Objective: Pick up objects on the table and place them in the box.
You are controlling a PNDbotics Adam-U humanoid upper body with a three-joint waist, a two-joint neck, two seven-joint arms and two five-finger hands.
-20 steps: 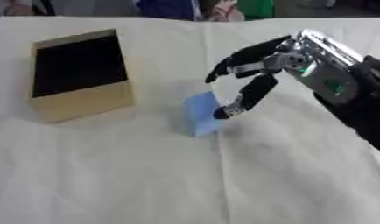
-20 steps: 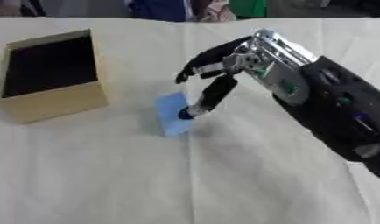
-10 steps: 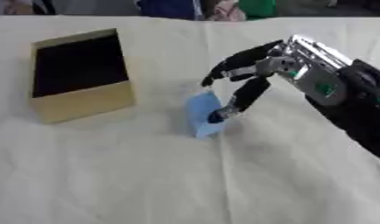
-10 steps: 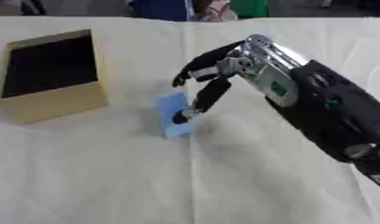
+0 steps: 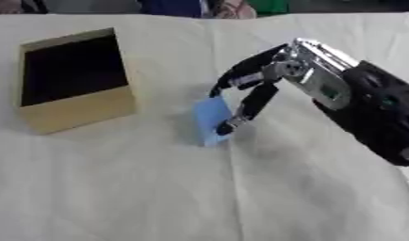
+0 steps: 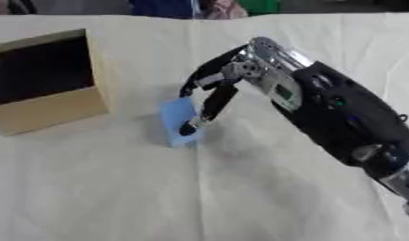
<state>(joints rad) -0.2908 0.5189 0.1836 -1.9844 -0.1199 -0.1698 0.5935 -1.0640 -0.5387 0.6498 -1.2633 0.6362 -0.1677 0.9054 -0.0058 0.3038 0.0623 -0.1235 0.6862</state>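
A light blue flat block (image 5: 209,118) stands tilted on its edge on the white cloth, right of the box. My right hand (image 5: 272,75) comes in from the right and reaches it: the thumb (image 5: 245,109) lies against its right face, and the fingers (image 5: 233,77) curl over its top left edge. An open tan cardboard box (image 5: 76,109) with a dark inside sits at the left, about a hand's width from the block. My left hand shows in neither view.
The white cloth (image 5: 158,188) covers the whole table, with a crease running down the middle. My black right forearm (image 6: 348,127) crosses the right side. Clothing of people shows along the far edge.
The right hand has come down a little and its fingers have reached the block's top edge. The block and the box have hardly moved.
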